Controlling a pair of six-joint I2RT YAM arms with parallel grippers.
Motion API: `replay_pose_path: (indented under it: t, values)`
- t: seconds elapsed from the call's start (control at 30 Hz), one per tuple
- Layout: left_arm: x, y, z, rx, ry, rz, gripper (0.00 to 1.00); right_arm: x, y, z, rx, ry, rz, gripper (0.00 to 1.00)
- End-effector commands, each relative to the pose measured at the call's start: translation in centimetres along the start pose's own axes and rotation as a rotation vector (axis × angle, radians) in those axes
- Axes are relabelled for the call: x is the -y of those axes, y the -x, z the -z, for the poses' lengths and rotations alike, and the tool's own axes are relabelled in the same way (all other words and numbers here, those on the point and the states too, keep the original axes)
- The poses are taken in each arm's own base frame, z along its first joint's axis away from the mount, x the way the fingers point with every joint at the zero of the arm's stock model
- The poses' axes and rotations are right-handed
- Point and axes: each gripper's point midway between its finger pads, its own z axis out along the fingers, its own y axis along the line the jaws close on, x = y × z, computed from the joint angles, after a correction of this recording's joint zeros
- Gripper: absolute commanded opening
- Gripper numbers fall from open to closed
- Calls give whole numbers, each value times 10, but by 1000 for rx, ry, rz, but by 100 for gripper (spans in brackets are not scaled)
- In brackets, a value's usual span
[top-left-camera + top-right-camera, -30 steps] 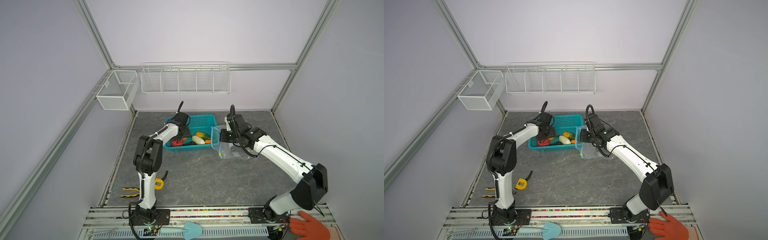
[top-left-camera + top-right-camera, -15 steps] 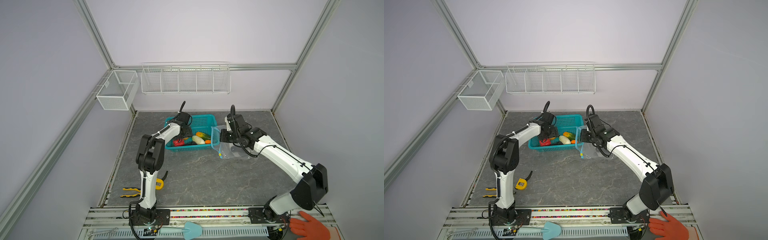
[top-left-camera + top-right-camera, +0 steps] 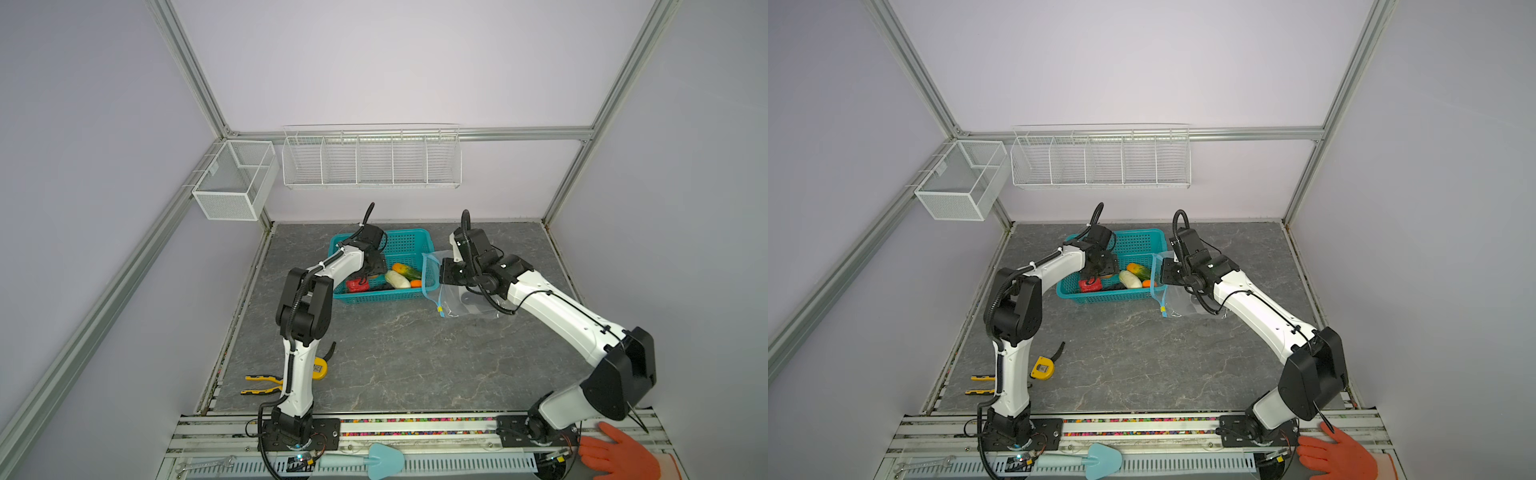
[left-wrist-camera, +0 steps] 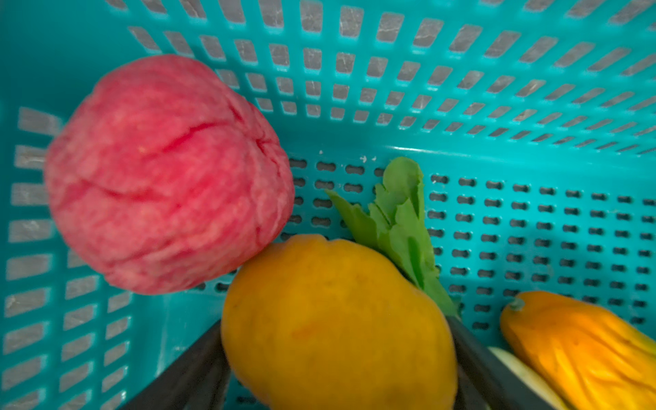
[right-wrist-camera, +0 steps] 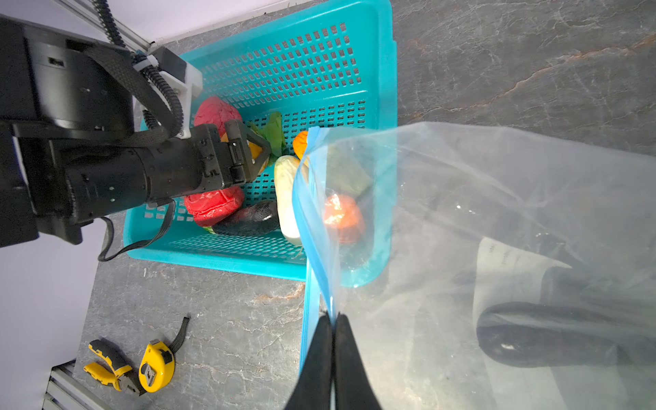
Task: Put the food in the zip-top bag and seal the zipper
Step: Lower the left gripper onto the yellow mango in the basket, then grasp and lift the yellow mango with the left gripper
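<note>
The food lies in a teal basket [image 3: 409, 243]: a red piece [image 3: 357, 284], a white one [image 3: 397, 279], an orange-green one [image 3: 406, 270] and a small orange one [image 3: 415, 284]. My left gripper [image 3: 372, 272] reaches into the basket. In the left wrist view its dark fingers [image 4: 198, 362] press both sides of a yellow-orange fruit [image 4: 337, 301], beside a pink fruit [image 4: 167, 174] and a green leaf [image 4: 401, 213]. The zip-top bag [image 3: 465, 291] lies right of the basket. My right gripper [image 5: 333, 316] is shut on the zipper [image 5: 309, 220], holding the mouth up. A dark oblong shape [image 5: 550, 333] shows through the plastic.
A yellow tape measure [image 3: 318, 368] and yellow-handled pliers [image 3: 259, 384] lie front left by the left arm's base. White wire racks [image 3: 370, 158] hang on the back wall. An orange-gloved hand [image 3: 619, 453] rests at the front right rail, and a blue trowel [image 3: 374, 459] lies at the front.
The left arm's elbow has swung slightly right and its gripper has shifted right in the basket. The right arm and the bag have not moved.
</note>
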Motion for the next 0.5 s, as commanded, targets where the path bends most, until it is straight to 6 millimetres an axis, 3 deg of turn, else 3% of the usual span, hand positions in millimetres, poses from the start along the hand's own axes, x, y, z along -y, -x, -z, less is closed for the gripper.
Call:
replay_pose_path:
  t: [0.0, 0.27, 0.47]
  values:
    - [5, -14, -2, -47, 18, -26, 84, 1, 4, 5, 16, 0, -6, 7]
    - [2, -11, 4, -32, 28, -25, 75, 2, 3, 5, 13, -3, -5, 6]
    - [8, -4, 20, -5, -14, -10, 73, 0, 9, 10, 30, -3, 3, 7]
